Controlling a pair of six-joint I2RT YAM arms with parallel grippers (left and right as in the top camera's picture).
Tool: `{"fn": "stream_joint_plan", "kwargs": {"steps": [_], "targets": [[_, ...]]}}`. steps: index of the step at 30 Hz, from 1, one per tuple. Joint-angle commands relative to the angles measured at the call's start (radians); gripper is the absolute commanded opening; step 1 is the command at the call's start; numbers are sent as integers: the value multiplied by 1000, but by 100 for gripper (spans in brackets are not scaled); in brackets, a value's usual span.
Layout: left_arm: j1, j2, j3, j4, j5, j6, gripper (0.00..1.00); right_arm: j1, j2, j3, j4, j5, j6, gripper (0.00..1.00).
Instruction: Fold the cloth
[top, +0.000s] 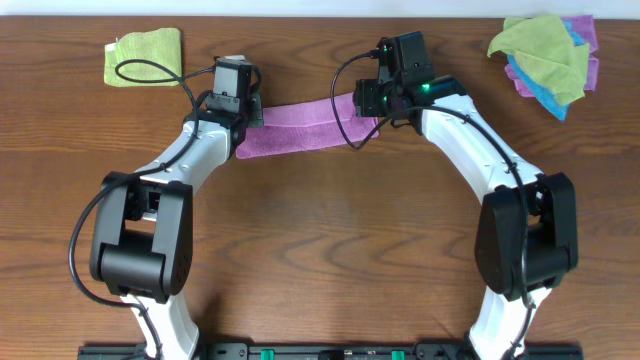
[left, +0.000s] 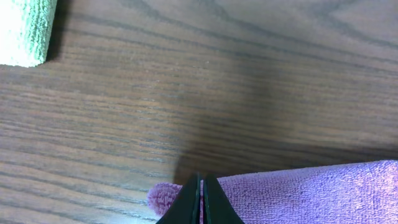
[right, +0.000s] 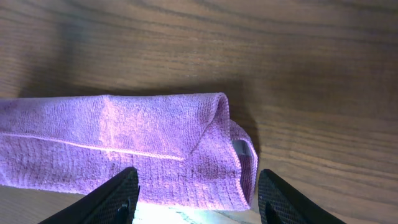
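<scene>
Lilac cloth, lying as a strip. Left gripper is shut above its left end; right gripper is straddling the right end, jaws apart. Next, probably: the right gripping, then folding across.

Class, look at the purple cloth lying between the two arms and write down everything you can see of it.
The purple cloth is a soft, fine-looped fabric in plain lilac. It is folded into a long narrow band and lies slightly slanted on the wooden table. Its right end shows doubled layers, a stitched hem and a small white tag at the corner. The left gripper is shut above its left end. The right gripper stands open astride its right end, not visibly clamping it.
</scene>
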Motion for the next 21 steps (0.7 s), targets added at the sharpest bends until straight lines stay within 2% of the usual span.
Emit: {"fn": "stream_joint_plan", "kwargs": {"steps": [1, 7, 21], "targets": [[4, 13, 16, 29, 22, -12, 6, 0, -33, 20, -5, 3, 2, 62], [2, 13, 16, 31, 104, -14, 6, 0, -33, 20, -8, 3, 2, 61], [3, 13, 14, -111, 48, -15, 6, 0, -33, 20, -7, 3, 2, 61]]}}
